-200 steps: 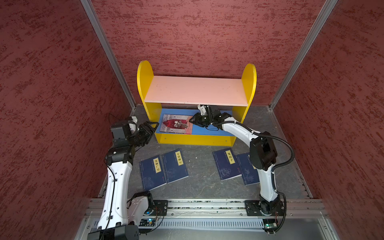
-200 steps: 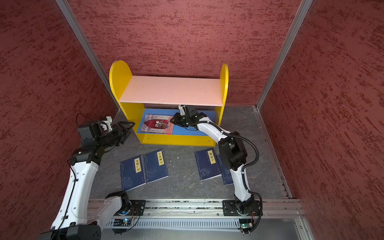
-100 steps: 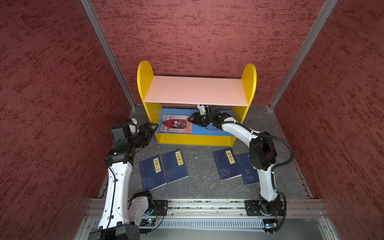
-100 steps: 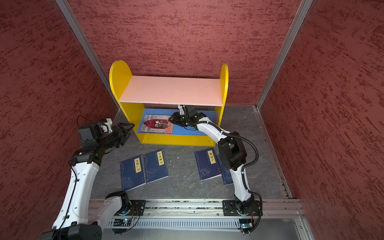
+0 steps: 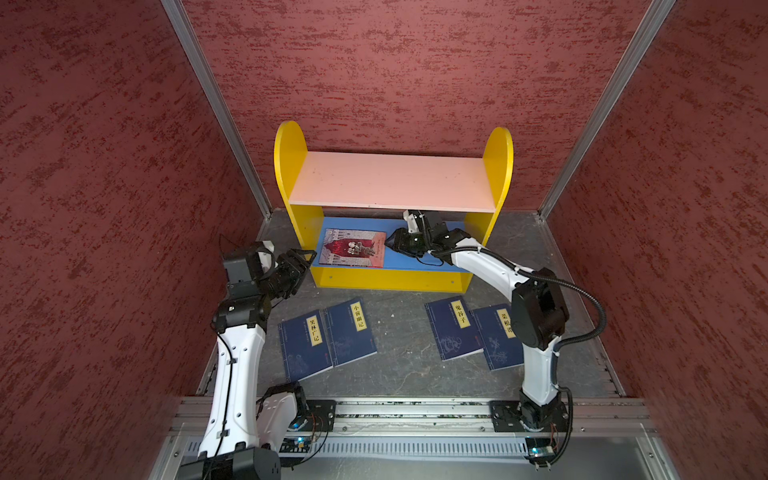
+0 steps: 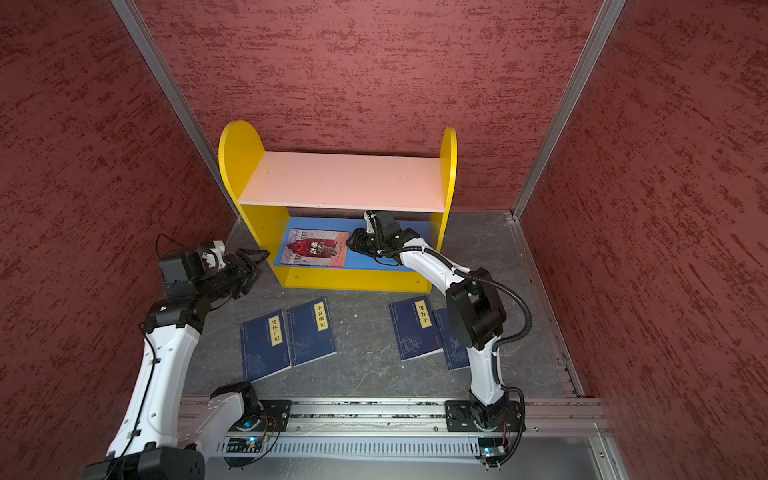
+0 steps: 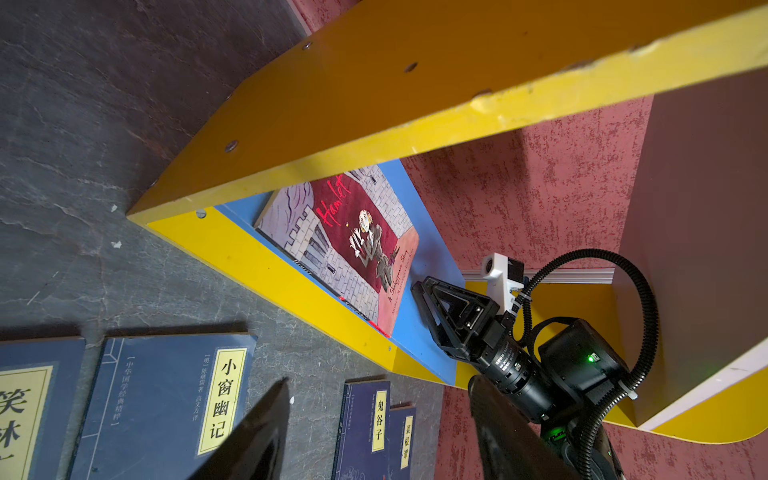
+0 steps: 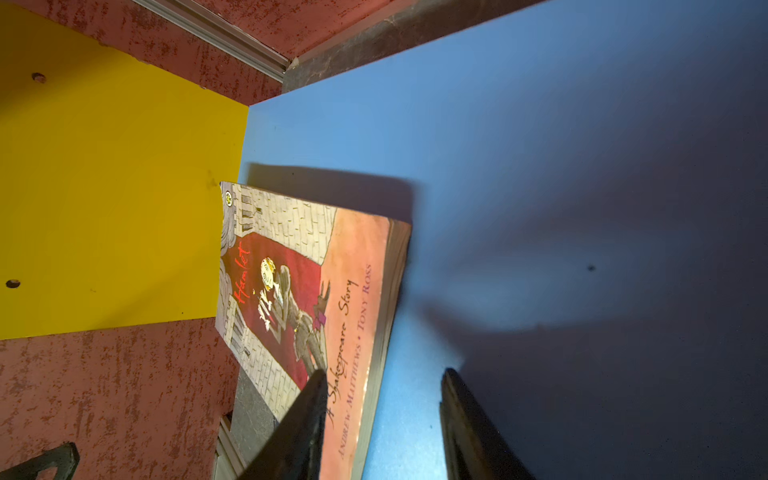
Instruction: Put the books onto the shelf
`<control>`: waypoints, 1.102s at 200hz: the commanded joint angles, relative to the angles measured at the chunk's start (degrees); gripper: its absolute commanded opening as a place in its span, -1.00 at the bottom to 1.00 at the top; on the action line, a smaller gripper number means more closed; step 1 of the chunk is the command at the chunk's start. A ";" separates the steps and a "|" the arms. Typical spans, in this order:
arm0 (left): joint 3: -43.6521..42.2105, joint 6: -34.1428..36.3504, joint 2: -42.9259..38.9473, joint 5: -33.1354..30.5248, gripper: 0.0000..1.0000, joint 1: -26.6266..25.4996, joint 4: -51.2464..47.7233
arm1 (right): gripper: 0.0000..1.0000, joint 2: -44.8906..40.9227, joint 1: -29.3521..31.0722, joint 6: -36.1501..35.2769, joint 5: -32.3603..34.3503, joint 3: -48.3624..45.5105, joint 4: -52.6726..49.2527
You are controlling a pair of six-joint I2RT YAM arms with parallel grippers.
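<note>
Plainly, the red book [image 5: 353, 248] is lying flat on the shelf's [image 5: 291, 166] blue lower board [image 8: 540, 166], toward its left end. The right hand [image 8: 382, 374] is hovering at the book's outer edge with its jaws apart, gripping nothing, one finger [image 8: 307, 415] over the cover. If it is pulling back carelessly, that finger is likely catching the cover and dragging the book off the board, and the wrist is sitting close under the pink upper board [image 5: 390, 183]. The left hand [image 5: 306, 257] is hanging wide and empty beside the shelf, and four navy books [image 5: 351, 332] are lying on the tabletop [image 5: 399, 361] in front.
</note>
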 commanded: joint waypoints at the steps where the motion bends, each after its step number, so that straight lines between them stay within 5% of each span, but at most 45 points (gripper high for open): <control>1: 0.27 0.00 -0.39 0.87 0.39 0.54 0.94 | -0.10 0.71 0.49 -0.54 -1.73 2.97 0.75; 220: 0.55 0.02 0.33 1.65 0.39 1.46 -0.45 | -0.31 9.95 3.35 -2.39 -3.02 15.64 -6.49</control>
